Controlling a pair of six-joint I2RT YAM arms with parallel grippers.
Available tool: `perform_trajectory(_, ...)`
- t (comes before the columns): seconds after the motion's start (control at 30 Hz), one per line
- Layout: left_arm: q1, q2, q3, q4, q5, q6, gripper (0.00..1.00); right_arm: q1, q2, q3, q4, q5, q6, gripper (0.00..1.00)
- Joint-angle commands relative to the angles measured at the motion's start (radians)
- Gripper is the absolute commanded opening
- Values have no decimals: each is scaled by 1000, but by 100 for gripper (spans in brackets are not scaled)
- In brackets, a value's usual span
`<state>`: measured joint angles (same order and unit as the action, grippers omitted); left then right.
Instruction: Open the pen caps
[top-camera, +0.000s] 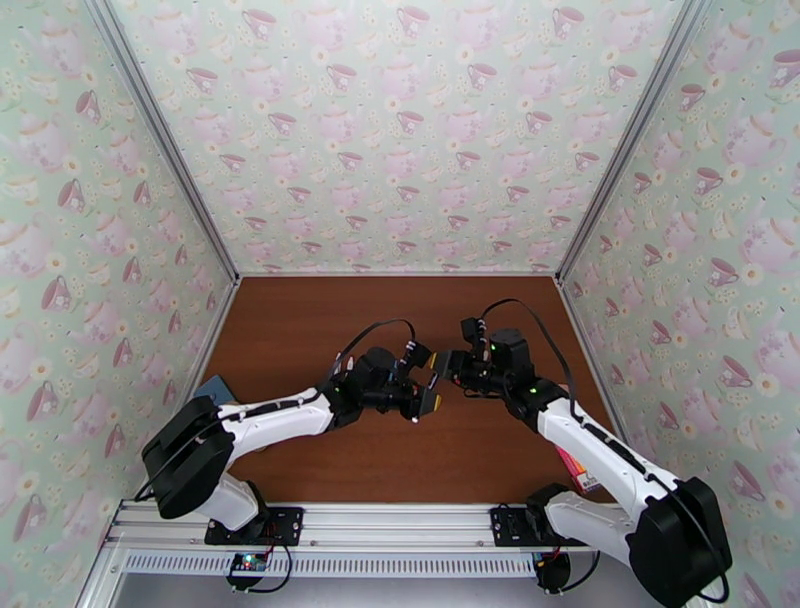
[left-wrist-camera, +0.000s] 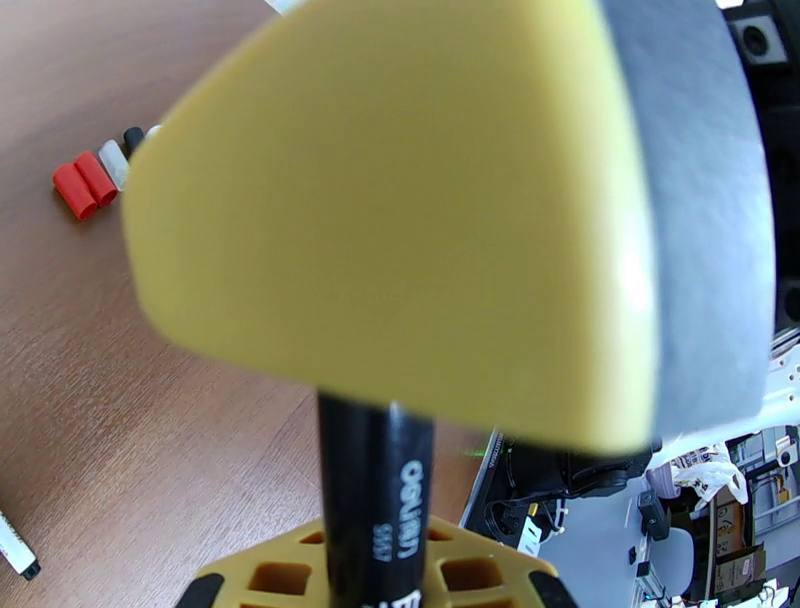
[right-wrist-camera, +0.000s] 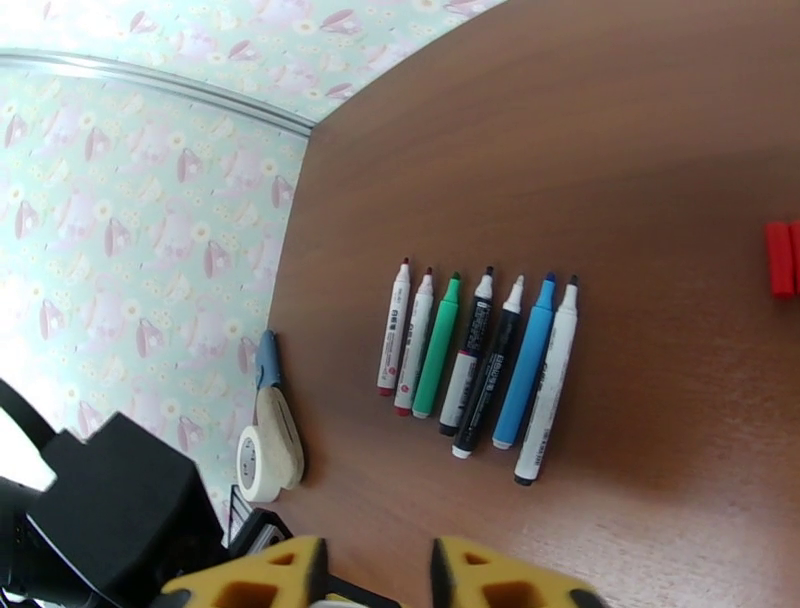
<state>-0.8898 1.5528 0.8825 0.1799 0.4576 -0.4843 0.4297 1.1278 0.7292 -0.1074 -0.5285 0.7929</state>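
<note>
Stock seen on the table (top-camera: 300, 470), near edge to far:

1. Near edge: two arm bases bolted side by side. Both arms reach in and meet over the middle of the table

2. Near right corner: pink and orange pack (top-camera: 577, 470), lying flat, partly under the right arm

3. Middle of the table, held above the wood: left gripper (top-camera: 425, 392), fingers closed tight on a black pen (left-wrist-camera: 375, 480) with white lettering on the barrel. The pen sticks out past the fingers and its far end is hidden

4. Same spot, facing it and almost touching: right gripper (top-camera: 447, 367). One broad yellow pad (left-wrist-camera: 400, 220) sits right across the end of the black pen. From its own camera the two fingers (right-wrist-camera: 490, 575) stand a short way apart with brown table in the gap. Whether they pinch anything cannot be told

5. Left half of the table, a little in from the left edge: pens (right-wrist-camera: 470, 365), seven, flat, side by side in one neat row, neighbours touching or nearly so. Two are white with red ends, then green, white and black, black, blue, and white with dark ends. All tips are bare and point the same way

6. Bare wood well apart from that row: pen caps (left-wrist-camera: 98, 175), at least five, in a short line touching one another: two red, one white, one black, and another whitish one partly hidden

7. Left edge, against the wall (right-wrist-camera: 150, 250): tape roller (right-wrist-camera: 270, 435), white with a blue top, lying on its side
</note>
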Motion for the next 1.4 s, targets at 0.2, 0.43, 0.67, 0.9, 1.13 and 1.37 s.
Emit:
perform_trajectory(0.2, -3, -5, 16, 4, -1, 15, 6, 12, 21, 40, 20, -37, 5, 17)
perform_trajectory(0.43, -4, -8, 16, -9, -13, 19, 6, 17, 20, 44, 15, -29, 9, 8)
perform_trajectory(0.67, -54, -28, 65, -216, -255, 136, 4, 17, 16, 110, -164, 139, 48, 0)
perform_trajectory(0.9, -92, -52, 72, -315, -418, 167, 2, 17, -10, 160, -245, 212, 47, 0)
perform_trajectory(1.13, -17, -112, -20, -69, -15, 61, 3, 11, -69, 165, -149, 48, -69, 0)
perform_trajectory(1.37, 1, -153, -45, -77, 149, 82, 4, -47, -106, 180, -130, -10, -77, 0)
